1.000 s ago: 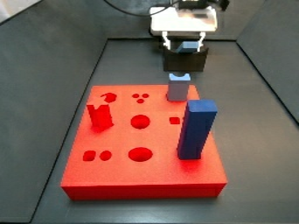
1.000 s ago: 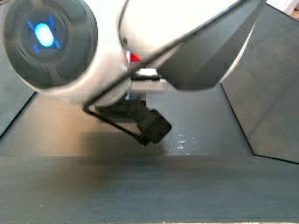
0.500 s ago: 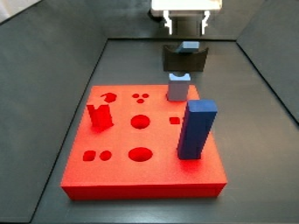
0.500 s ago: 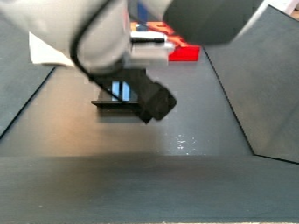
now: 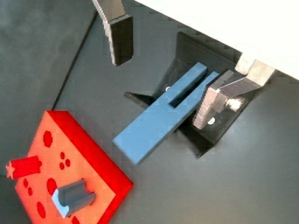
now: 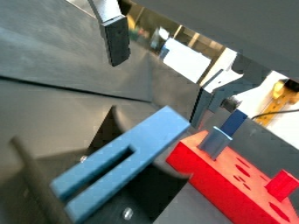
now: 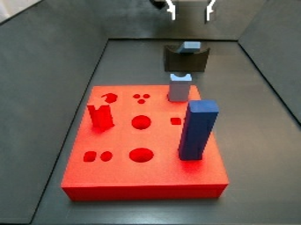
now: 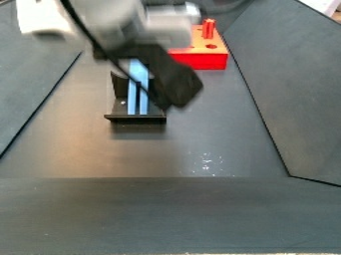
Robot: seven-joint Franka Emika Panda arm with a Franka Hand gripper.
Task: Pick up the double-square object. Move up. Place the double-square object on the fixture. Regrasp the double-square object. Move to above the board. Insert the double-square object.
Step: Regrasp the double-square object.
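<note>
The double-square object [image 7: 189, 46], a slim grey-blue bar, rests on the dark fixture [image 7: 186, 61] behind the red board [image 7: 129, 132]. My gripper [image 7: 191, 14] hangs open high above it, at the upper edge of a side view. In both wrist views the bar [image 5: 146, 131] [image 6: 128, 157] lies slanted in the fixture's notch [image 5: 190, 51] below the gripper [image 5: 163, 87] [image 6: 158, 86], whose silver fingers stand wide apart and touch nothing. In a side view the bar [image 8: 134, 80] lies along the fixture [image 8: 134, 118], partly hidden by my dark arm [image 8: 173, 82].
On the board stand a tall bright-blue block [image 7: 198, 129], a short pale peg [image 7: 179, 86] and a red piece [image 7: 101, 116]. Round holes [image 7: 141, 155] show in its top. Grey walls [image 7: 53, 97] slope up round the dark floor.
The gripper has risen straight up from the fixture, out toward the frame's upper edge. The bar stays behind on the fixture, now uncovered.
</note>
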